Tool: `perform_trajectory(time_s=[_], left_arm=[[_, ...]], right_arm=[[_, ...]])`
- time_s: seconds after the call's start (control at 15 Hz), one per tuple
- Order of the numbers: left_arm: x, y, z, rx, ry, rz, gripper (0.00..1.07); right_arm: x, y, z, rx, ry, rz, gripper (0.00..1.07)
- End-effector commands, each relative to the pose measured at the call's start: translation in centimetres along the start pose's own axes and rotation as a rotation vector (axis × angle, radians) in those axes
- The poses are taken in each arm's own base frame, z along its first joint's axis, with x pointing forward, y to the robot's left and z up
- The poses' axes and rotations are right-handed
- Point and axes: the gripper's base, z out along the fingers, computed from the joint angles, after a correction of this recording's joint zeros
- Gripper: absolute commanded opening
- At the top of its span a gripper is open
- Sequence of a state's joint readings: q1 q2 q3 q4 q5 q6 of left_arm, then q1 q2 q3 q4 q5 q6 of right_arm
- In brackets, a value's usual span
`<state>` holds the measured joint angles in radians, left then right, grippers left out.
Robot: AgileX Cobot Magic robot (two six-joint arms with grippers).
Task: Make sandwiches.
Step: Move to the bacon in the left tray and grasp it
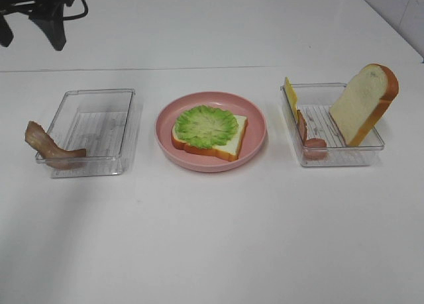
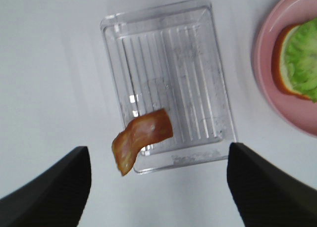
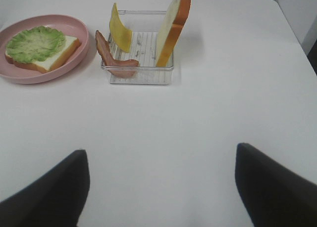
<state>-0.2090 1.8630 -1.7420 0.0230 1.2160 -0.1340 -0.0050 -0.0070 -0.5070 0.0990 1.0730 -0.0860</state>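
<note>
The bacon strip (image 2: 143,138), draped over the tray (image 2: 153,11) rim, is positioned ahead of the left gripper (image 2: 157,149), whose jaws are spread wide and hold nothing.

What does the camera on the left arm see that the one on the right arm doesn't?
Only the left wrist view: a clear tray with one bacon strip draped over its rim. Only the right wrist view: a second tray holding a cheese slice, a bacon piece and a leaning bread slice. Both: the pink plate with lettuce on bread.
</note>
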Motion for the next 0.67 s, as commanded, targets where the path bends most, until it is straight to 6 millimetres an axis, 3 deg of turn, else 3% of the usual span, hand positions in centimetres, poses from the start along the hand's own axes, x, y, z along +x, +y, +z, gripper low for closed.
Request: perform_trajectory(time_s=[0.07, 0.33, 0.67], left_arm=[[2.4, 0.8, 0.6, -0.071, 0.119, -0.026, 0.72], [4.0, 1.4, 3.9, -0.082, 0.156, -0.073, 0.72], [3.8, 3.8, 5.3, -0.090, 0.148, -0.161, 0.72]], right_arm=[[0.0, 0.0, -0.1, 0.009, -0.023, -0.006, 0.76], [0.0, 0.0, -0.1, 0.009, -0.023, -0.006, 0.76], [0.0, 0.0, -0.1, 0.009, -0.023, -0.006, 0.76]])
